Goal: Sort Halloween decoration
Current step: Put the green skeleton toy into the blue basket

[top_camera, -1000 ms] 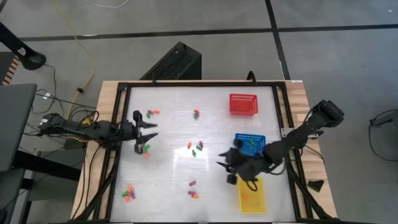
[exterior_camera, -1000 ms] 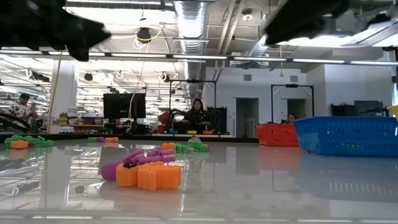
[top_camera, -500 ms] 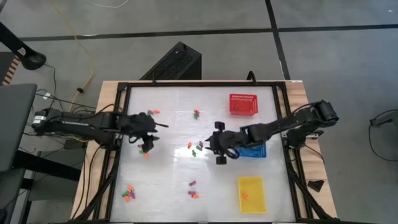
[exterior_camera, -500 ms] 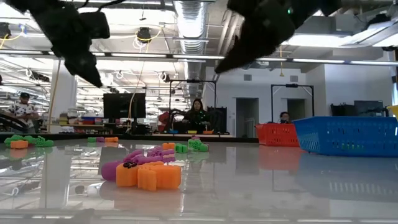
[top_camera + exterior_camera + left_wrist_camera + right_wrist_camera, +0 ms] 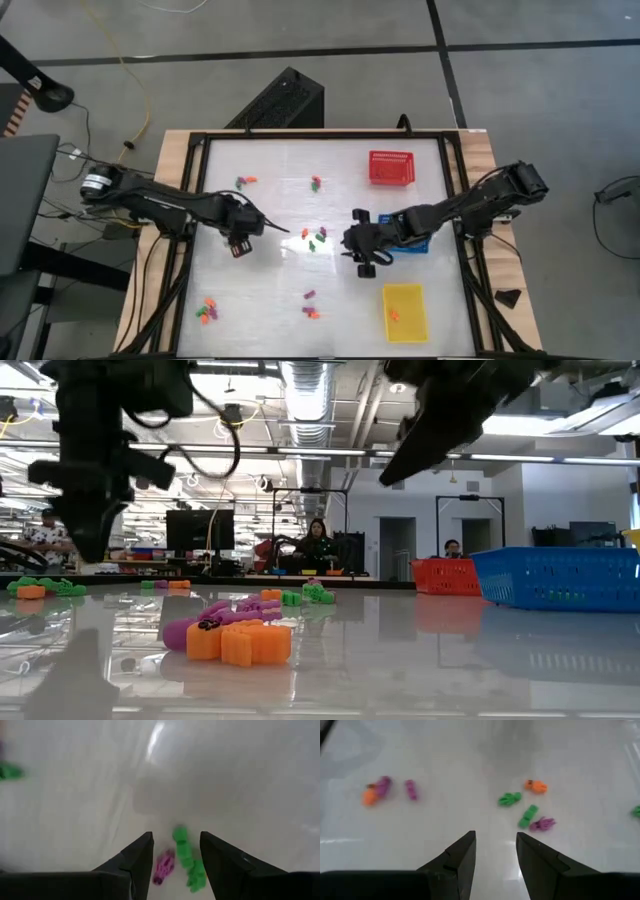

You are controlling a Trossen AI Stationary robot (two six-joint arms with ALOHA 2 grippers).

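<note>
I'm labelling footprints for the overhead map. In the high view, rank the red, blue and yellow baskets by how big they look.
1. Yellow basket, largest and fully in view.
2. Red basket, slightly smaller.
Blue basket: cannot be ranked, since the right arm hides most of it.

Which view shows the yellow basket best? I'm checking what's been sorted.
The high view: the yellow basket shows whole from above, with an orange piece inside. The low view catches only an edge at far right; neither wrist view shows it.
</note>
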